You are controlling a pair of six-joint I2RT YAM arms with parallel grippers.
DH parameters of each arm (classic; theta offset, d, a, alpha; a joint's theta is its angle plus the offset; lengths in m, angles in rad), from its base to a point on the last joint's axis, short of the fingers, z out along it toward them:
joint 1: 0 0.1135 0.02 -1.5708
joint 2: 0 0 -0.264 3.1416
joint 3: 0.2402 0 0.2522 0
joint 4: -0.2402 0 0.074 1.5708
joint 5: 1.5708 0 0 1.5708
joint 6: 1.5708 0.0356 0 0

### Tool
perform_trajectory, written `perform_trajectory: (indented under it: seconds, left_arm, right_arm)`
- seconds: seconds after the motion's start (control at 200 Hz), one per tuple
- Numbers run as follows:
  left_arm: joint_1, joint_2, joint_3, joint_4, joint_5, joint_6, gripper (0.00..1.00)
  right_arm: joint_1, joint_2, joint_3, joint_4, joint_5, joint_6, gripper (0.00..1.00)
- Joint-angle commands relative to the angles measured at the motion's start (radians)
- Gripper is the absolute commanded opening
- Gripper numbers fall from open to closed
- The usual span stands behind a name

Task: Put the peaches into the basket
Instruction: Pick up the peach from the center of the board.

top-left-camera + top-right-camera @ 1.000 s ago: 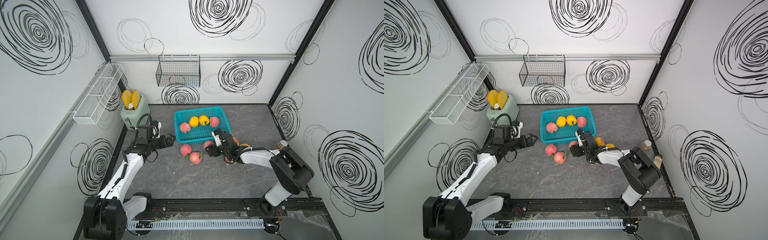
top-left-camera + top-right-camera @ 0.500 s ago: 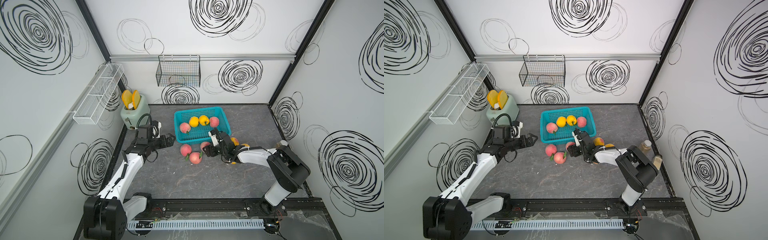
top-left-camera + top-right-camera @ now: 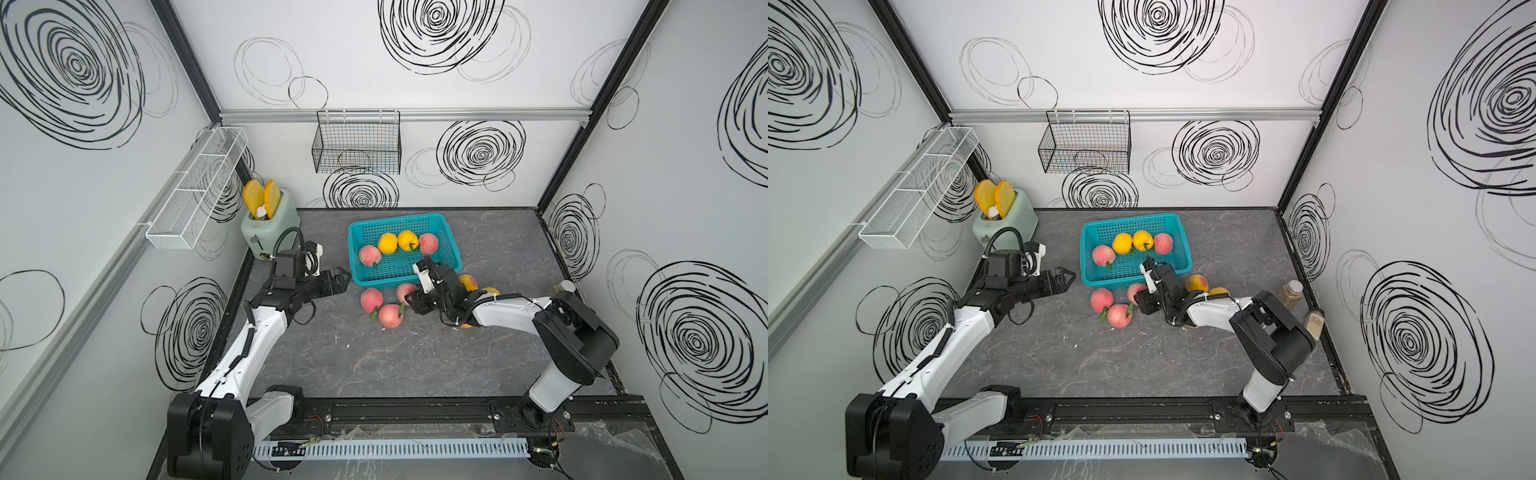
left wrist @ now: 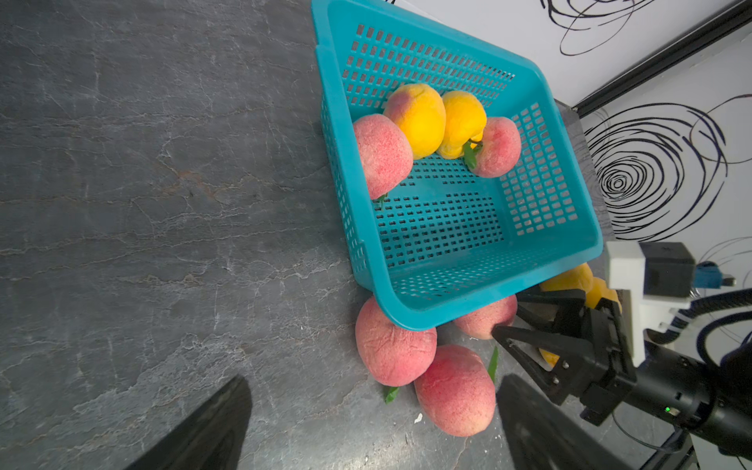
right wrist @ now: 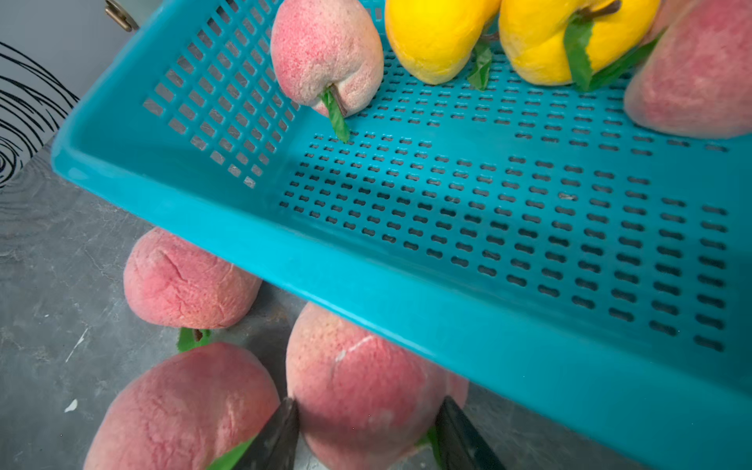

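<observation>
The right hand (image 5: 366, 423) is straddling a pink peach (image 5: 358, 366) on the desk (image 5: 49, 305), lower middle of the frame, tucked under the rim of the basket (image 5: 285, 252). Its fingers (image 5: 278, 435) are narrow; grip firmness I cannot tell. Lifting straight is risking a knock on that rim or nudging the neighbouring peach (image 5: 183, 407). The left hand (image 3: 343, 277) is hanging wide open.

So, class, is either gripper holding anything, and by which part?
The left gripper, open, holds nothing. The right gripper brackets a pink peach at its sides, beside the basket; whether it grips cannot be told.
</observation>
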Motion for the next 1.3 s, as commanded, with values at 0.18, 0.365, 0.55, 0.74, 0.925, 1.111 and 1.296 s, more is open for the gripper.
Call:
perform_trajectory:
  seconds: [0.18,0.365,0.55,0.74,0.925,1.111,1.296]
  left_arm:
    - [0.014,-0.007,-0.005,0.043,0.013,-0.002,0.98]
    - [0.014,-0.005,-0.005,0.043,0.011,-0.002,0.98]
    - [0.014,-0.005,-0.003,0.043,0.011,-0.003,0.98]
    - [0.014,-0.006,-0.004,0.041,0.010,-0.003,0.98]
    - [0.014,-0.007,-0.005,0.040,0.008,-0.003,0.98]
    - [0.014,-0.005,-0.005,0.041,0.009,-0.003,0.98]
    - [0.014,-0.006,-0.005,0.041,0.008,-0.002,0.98]
  right_arm:
    - [0.005,-0.020,0.004,-0.018,-0.009,-0.014,0.47]
    - [0.005,-0.035,-0.006,-0.019,-0.014,-0.014,0.36]
    - [0.005,-0.059,-0.019,-0.027,-0.016,-0.013,0.31]
    - [0.005,-0.077,-0.031,-0.031,-0.029,-0.011,0.22]
    - [0.004,-0.118,-0.051,-0.047,-0.040,-0.003,0.22]
    - [0.004,-0.182,-0.067,-0.086,-0.036,0.001,0.21]
    - [0.004,-0.262,-0.081,-0.134,-0.033,0.001,0.21]
